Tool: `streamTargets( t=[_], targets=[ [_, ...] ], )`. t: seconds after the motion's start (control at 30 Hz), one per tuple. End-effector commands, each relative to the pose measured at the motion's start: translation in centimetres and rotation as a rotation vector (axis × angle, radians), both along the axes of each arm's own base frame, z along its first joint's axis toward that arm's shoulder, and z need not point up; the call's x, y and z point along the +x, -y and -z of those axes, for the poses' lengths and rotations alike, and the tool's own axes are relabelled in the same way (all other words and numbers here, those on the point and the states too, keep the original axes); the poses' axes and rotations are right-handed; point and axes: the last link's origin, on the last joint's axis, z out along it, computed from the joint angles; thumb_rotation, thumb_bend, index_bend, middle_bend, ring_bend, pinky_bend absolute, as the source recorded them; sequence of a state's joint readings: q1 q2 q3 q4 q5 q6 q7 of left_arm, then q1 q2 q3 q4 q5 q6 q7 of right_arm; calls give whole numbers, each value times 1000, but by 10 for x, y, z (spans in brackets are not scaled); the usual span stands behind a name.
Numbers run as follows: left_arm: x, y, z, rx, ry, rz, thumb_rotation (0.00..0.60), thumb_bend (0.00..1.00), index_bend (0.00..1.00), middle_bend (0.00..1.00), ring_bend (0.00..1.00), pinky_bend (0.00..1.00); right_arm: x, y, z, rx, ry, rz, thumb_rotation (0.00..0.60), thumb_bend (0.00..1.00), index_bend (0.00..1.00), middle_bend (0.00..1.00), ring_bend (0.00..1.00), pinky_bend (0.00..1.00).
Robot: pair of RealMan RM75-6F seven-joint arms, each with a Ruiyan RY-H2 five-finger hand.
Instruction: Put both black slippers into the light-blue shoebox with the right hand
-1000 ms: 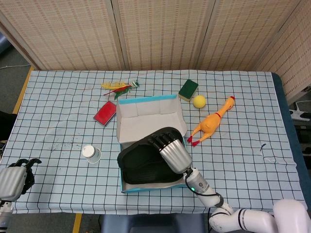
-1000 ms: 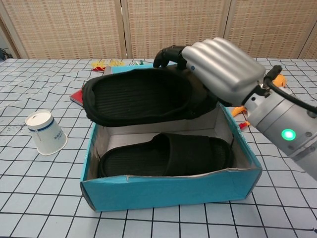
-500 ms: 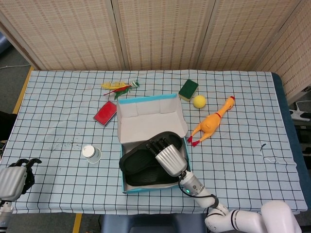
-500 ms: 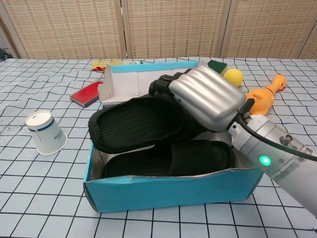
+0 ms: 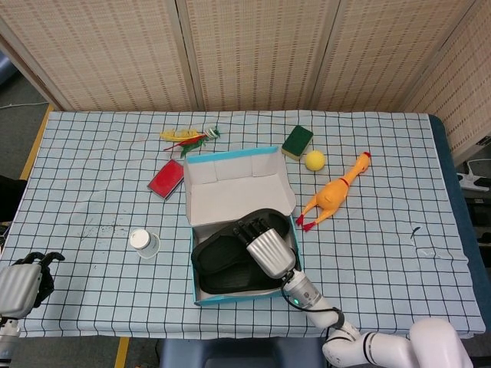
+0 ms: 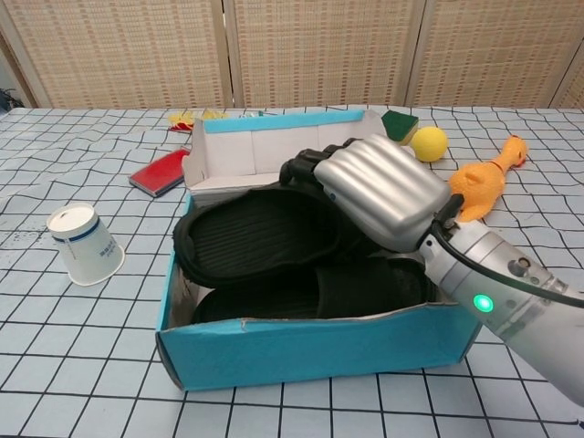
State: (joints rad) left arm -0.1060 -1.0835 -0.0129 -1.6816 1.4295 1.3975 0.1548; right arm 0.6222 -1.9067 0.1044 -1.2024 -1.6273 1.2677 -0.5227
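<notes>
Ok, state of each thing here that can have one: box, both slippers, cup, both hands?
Shoebox: open, lid folded back.
Lower slipper: lying inside the box.
Upper slipper: held over the first.
Right hand: gripping the upper slipper.
Paper cup: upside down.
Left hand: holding nothing.

The shoebox (image 6: 310,351) is sitting near the worktop's (image 5: 383,253) front edge. Inside it, the upper slipper (image 6: 260,239) is lying across the lower slipper (image 6: 365,287), under the right hand (image 6: 379,187). A cup (image 6: 84,245) is standing upside down left of the box; a rubber chicken (image 5: 334,193) is lying right.
</notes>
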Motion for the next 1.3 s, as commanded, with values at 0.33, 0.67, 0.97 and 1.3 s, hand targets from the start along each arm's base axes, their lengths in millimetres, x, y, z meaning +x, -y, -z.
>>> streamTargets(
  t=[0.33, 0.67, 0.97, 1.3],
  targets=[
    [1, -1, -1, 0, -1, 3, 600, 410, 361, 306, 300, 461, -3, -13, -26, 388, -57, 269, 600, 62, 2, 36, 0, 137],
    [1, -2, -1, 4, 0, 1, 600, 411, 361, 305, 301, 462, -11, -5, -35, 387, -111, 328, 600, 62, 0, 11, 0, 90],
    [0, -2, -1, 0, -1, -3, 600, 411, 361, 306, 300, 462, 7, -7, -61, 387, 15, 309, 600, 62, 0, 0, 0, 0],
    [0, -2, 1, -4, -7, -3, 600, 411, 361, 305, 300, 462, 16, -17, -88, 412, 141, 254, 600, 61, 0, 0, 0, 0]
  ],
)
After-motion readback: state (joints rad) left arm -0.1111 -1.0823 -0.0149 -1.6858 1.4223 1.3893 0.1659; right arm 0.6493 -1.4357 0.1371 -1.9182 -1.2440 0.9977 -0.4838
